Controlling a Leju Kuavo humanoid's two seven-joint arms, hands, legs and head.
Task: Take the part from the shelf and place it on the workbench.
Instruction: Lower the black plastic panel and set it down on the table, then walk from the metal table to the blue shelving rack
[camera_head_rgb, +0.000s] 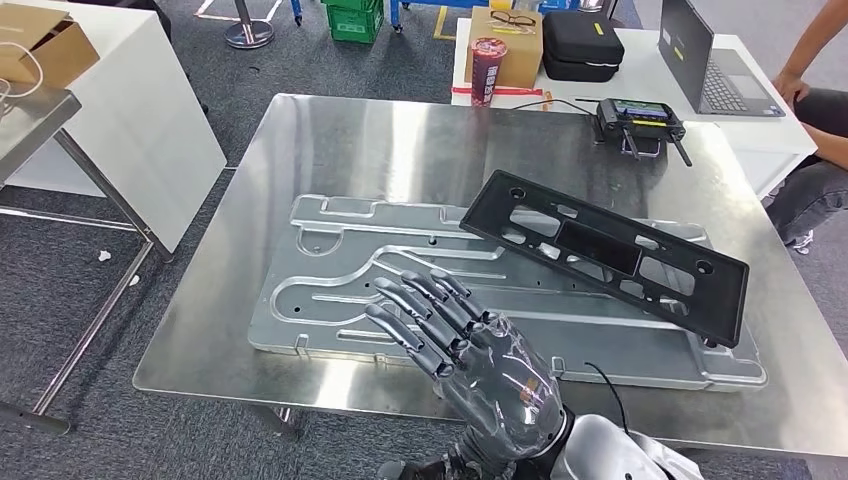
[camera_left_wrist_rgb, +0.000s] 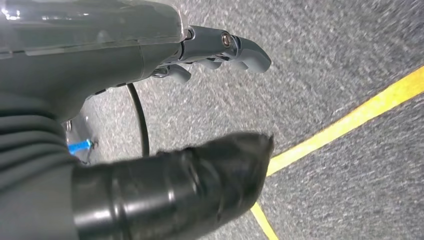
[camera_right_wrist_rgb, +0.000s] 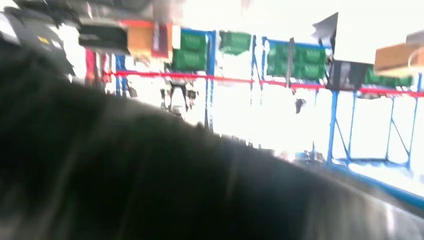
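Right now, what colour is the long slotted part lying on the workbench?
Black. The part lies across a silver metal plate; the head view shows it best.

part on plate on workbench, right hand before it

Black part on a silver workbench (grey carpet crossed by yellow line).
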